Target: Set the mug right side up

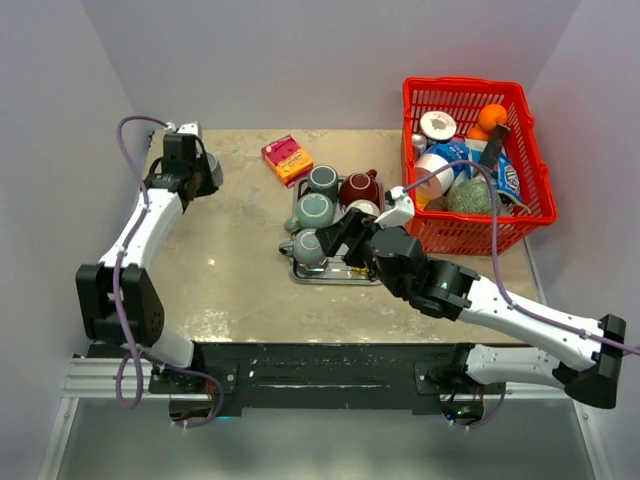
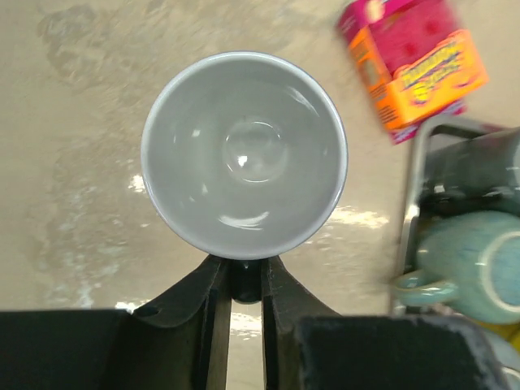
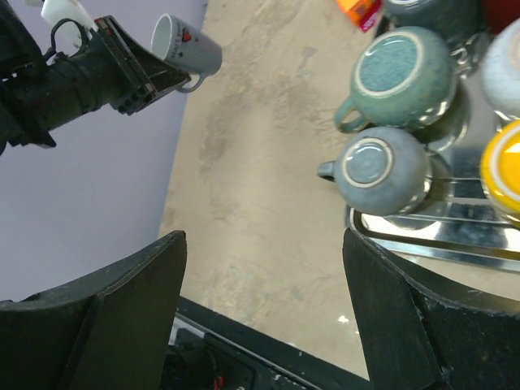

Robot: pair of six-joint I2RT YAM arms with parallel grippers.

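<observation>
No wording can be read in any view. The pink and orange box (image 2: 410,69), at the upper right of the left wrist view, carries a band of yellow lettering too blurred to make out. The mug (image 3: 185,45), upper left in the right wrist view, bears small red marks too small to tell. A blue packet (image 1: 505,178) in the red basket (image 1: 465,232), upper right of the top view, shows illegible print.

Pale grey ceramic mug (image 2: 244,154): glazed, glossy, smooth, with sharp highlights inside.
Beige mottled stone-look table top (image 2: 81,203): smooth, semi-matt, patchy sheen.
Silver metal tray (image 3: 439,241), 3 o'clock in left wrist view: polished, mirror-like.
Teal speckled ceramic mug (image 3: 402,77): glossy glaze.
Pink-and-orange cardboard box (image 2: 414,65): printed, slight sheen.
Red plastic lattice basket (image 1: 470,232), 1 o'clock on the table: smooth.
</observation>
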